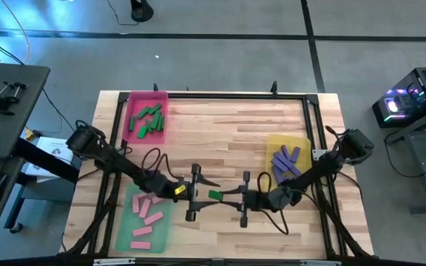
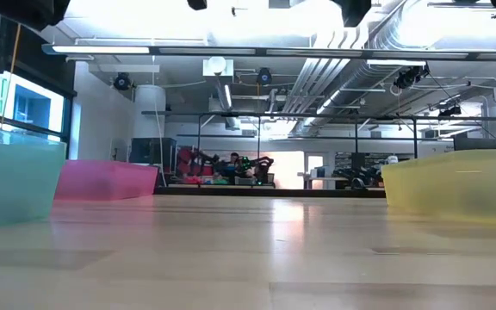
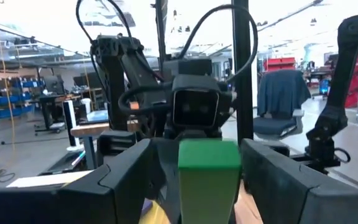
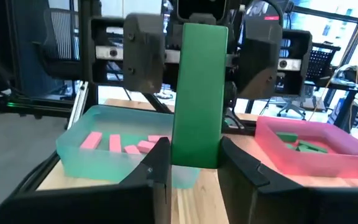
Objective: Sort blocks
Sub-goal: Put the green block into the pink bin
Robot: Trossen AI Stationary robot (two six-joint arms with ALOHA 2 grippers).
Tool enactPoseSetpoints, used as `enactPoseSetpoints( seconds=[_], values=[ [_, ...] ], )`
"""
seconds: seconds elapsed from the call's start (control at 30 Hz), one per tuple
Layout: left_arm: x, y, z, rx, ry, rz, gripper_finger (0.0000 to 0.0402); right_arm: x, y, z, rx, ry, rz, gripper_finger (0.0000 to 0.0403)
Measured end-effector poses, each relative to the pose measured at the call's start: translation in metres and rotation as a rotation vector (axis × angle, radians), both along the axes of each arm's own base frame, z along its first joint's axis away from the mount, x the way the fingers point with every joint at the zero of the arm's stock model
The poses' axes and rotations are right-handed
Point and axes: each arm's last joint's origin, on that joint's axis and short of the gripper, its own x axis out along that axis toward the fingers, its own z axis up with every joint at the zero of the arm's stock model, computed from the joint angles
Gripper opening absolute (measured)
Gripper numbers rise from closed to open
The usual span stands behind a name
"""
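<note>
We have the two grippers facing each other above the middle of the table (image 1: 220,125), with one green block (image 1: 214,195) between them. The right gripper (image 1: 237,196) has its fingers closed on one end of that block, and the right wrist view shows the bar standing out straight from the pinch. The left gripper (image 1: 198,193) has its jaws spread wide on either side of the other end, touching nothing that we can see (the left wrist view shows daylight between each finger and the block).

As we judge it, the danger lies in the timing of this handover. If the right fingers let go before the left ones have closed firmly, the block drops to the wood between the trays. If the left jaws close off-centre, they may twist the bar in the right grip and knock it loose.

The green blocks (image 1: 147,120) already sorted lie in the pink tray (image 1: 163,96), well apart from here, so a weak grip could also slip on that long carry over the bare wood
</note>
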Motion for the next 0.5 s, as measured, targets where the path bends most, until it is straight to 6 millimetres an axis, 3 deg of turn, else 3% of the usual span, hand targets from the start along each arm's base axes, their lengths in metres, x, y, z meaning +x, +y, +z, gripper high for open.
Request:
enactPoseSetpoints(
  seconds=[0.23, 0.37, 0.5],
  values=[
    [0.002, -0.003, -0.006, 0.004, 0.042, 0.0, 0.0211, 0.0, 0.0, -0.001, 0.016, -0.001, -0.014, 0.0069],
    [0.0, -0.008, -0.007, 0.019, 0.048, -0.001, 0.0163, 0.0, 0.0, -0.001, 0.017, -0.001, -0.011, 0.0069],
    [-0.002, -0.012, -0.008, 0.043, 0.059, 0.036, 0.0089, 0.0, 0.001, -0.002, 0.031, 0.007, -0.003, 0.0084]
  ],
)
